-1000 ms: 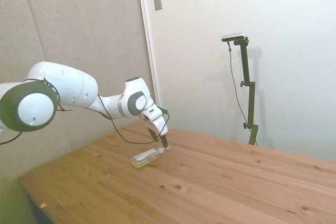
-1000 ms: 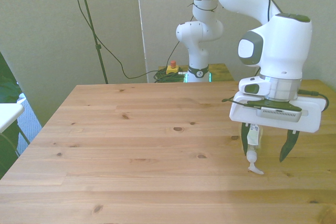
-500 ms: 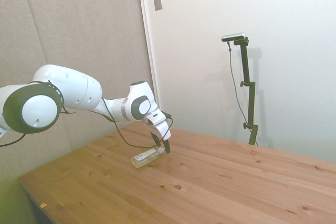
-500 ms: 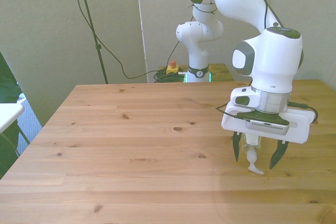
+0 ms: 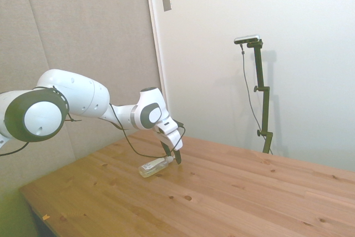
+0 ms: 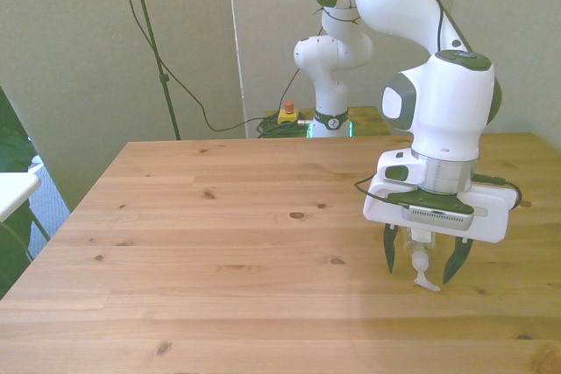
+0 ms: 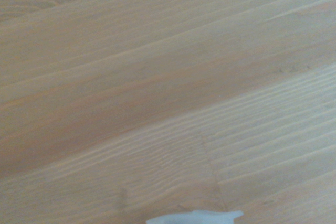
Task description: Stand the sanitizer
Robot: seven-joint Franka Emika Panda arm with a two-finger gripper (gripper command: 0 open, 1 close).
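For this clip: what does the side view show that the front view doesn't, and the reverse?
Only the side view shows the whole sanitizer lying flat, its yellowish body uncovered. Only the front view shows the open fingers set either side of the bottle, with the white pump top pointing toward the camera. Both show the gripper low over the lying bottle on the wooden table.

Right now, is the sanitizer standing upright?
No, in the side view the sanitizer lies on its side on the table, under the open hand.
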